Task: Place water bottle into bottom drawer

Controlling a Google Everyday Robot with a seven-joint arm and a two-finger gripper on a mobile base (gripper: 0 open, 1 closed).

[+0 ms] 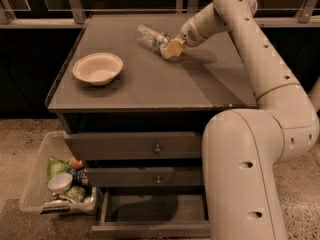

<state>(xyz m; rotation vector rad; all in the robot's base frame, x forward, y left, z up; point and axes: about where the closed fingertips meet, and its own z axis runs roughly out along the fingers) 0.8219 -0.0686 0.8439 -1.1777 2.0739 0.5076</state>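
Grey cabinet top [200,91] carries two things. Toward 12 o'clock from its middle lies the water bottle [151,35], on its side, its clear body pointing to 10 o'clock. My gripper [172,48] sits at the bottle's 4 o'clock end, touching it; I cannot tell whether it is clamped on the bottle or merely against it. At 9 o'clock from the middle stands a cream bowl [97,68], well apart from the bottle. Down at 6 o'clock the bottom drawer [150,228] is pulled out, its shallow grey box showing. The top drawer [125,146] and middle drawer [125,176] are closed. A clear plastic bin [35,184] holding packets stands on the floor at 8 o'clock, just beside the open drawer.
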